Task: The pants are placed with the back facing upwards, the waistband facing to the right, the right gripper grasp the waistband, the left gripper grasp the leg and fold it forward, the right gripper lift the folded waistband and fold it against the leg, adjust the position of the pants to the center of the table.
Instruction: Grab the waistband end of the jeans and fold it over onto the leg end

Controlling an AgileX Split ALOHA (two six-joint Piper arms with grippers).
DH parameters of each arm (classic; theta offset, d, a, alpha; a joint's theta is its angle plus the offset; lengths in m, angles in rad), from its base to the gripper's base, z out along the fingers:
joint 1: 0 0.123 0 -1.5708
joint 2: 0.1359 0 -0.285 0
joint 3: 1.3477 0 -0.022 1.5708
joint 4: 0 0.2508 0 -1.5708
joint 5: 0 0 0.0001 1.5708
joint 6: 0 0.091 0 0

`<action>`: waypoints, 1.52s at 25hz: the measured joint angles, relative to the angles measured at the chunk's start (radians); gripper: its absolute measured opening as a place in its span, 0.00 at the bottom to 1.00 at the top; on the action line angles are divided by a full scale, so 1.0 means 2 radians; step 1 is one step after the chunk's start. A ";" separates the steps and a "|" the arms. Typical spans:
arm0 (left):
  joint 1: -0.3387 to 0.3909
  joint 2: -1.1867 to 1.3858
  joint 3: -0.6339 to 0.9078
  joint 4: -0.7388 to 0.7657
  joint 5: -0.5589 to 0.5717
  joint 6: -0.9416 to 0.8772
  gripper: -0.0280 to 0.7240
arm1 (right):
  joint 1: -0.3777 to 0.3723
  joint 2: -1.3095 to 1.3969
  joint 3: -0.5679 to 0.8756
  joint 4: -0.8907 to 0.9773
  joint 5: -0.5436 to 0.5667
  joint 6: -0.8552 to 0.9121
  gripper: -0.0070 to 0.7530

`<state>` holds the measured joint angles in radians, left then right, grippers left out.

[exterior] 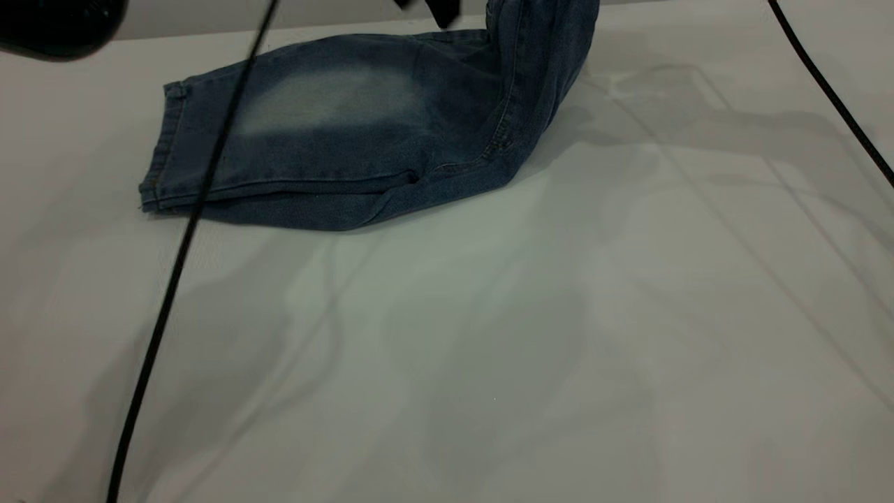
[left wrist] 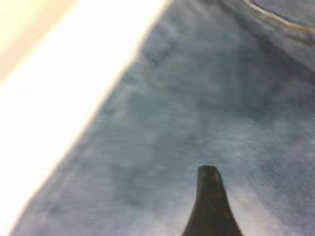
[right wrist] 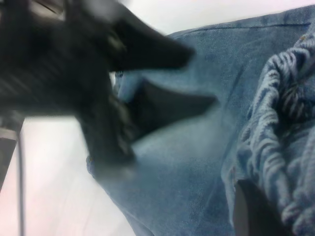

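Note:
The pants (exterior: 335, 133) lie folded lengthwise near the table's (exterior: 489, 335) far edge, with the hem end at the left. Their right end is lifted and rises out of the top of the exterior view. In the right wrist view the ruffled waistband (right wrist: 285, 113) hangs in my right gripper (right wrist: 261, 216), which is shut on it; this gripper is out of the exterior view. My left gripper (exterior: 441, 10) hovers close over the flat denim, left of the raised part, and shows blurred in the right wrist view (right wrist: 162, 64). The printed leg is hidden.
A black cable (exterior: 188, 237) runs diagonally across the left of the table and over the hem end. A second cable (exterior: 831, 94) crosses the far right corner. A black arm part (exterior: 56, 28) sits at the top left.

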<state>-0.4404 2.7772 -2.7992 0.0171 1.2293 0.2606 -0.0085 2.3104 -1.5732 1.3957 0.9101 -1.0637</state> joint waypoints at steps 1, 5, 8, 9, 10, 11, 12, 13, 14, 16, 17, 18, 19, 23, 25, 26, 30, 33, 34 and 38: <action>0.003 -0.005 0.000 0.003 -0.002 -0.010 0.64 | 0.000 0.000 0.000 0.000 0.000 0.001 0.13; 0.015 -0.024 0.029 0.007 -0.003 -0.040 0.64 | 0.000 0.000 0.000 -0.002 -0.004 0.004 0.13; 0.021 -0.051 0.070 0.008 -0.004 -0.043 0.64 | 0.000 0.000 0.000 -0.002 -0.006 0.004 0.13; 0.021 -0.051 0.070 0.008 -0.004 -0.043 0.64 | 0.000 0.000 0.000 -0.002 -0.006 0.004 0.13; 0.024 -0.073 0.102 0.010 -0.004 -0.043 0.64 | 0.000 0.000 0.000 -0.002 -0.006 0.004 0.13; 0.025 -0.082 0.120 0.015 -0.004 -0.044 0.64 | 0.000 0.000 0.000 -0.002 -0.006 0.005 0.13; 0.025 -0.093 0.140 0.021 -0.004 -0.045 0.64 | 0.000 0.000 0.000 -0.002 -0.007 0.005 0.13; 0.025 -0.105 0.160 0.024 -0.004 -0.045 0.64 | 0.000 0.000 0.000 -0.003 -0.007 0.005 0.13; 0.025 -0.114 0.177 0.024 -0.004 -0.045 0.64 | 0.000 0.000 0.000 -0.003 -0.007 0.005 0.13; 0.025 -0.131 0.217 0.032 -0.006 -0.042 0.64 | 0.000 0.000 0.000 -0.003 -0.007 0.005 0.13; 0.025 -0.134 0.236 0.042 -0.006 -0.042 0.64 | 0.000 0.000 0.000 -0.003 -0.007 0.005 0.13; 0.028 -0.134 0.250 0.051 -0.007 -0.042 0.64 | 0.000 0.000 0.000 -0.003 -0.007 0.005 0.13; 0.030 -0.133 0.266 0.063 -0.007 -0.042 0.64 | 0.000 0.000 0.000 -0.003 -0.006 0.005 0.13; 0.052 -0.132 0.307 0.074 -0.006 -0.049 0.64 | 0.000 0.000 0.000 -0.004 0.000 0.006 0.13; 0.066 -0.131 0.314 0.058 -0.005 -0.049 0.64 | 0.000 0.000 0.000 -0.004 0.000 0.006 0.13; 0.072 -0.129 0.314 0.050 -0.005 -0.049 0.64 | 0.000 0.000 0.000 -0.004 0.000 0.006 0.13; 0.091 -0.118 0.314 0.019 -0.006 -0.040 0.64 | 0.000 0.000 0.000 -0.004 0.000 0.006 0.13; 0.094 -0.111 0.314 0.016 -0.006 -0.038 0.64 | 0.000 0.000 0.000 -0.005 0.000 0.006 0.13; 0.094 -0.108 0.314 0.016 -0.006 -0.038 0.64 | 0.000 0.000 0.000 -0.005 0.000 0.006 0.13; 0.094 -0.091 0.314 0.015 -0.020 -0.038 0.64 | 0.000 0.000 0.000 -0.004 0.000 0.006 0.13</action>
<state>-0.2526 2.5958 -2.1709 0.0473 1.1886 0.1854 -0.0085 2.3104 -1.5732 1.3872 0.9092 -1.0513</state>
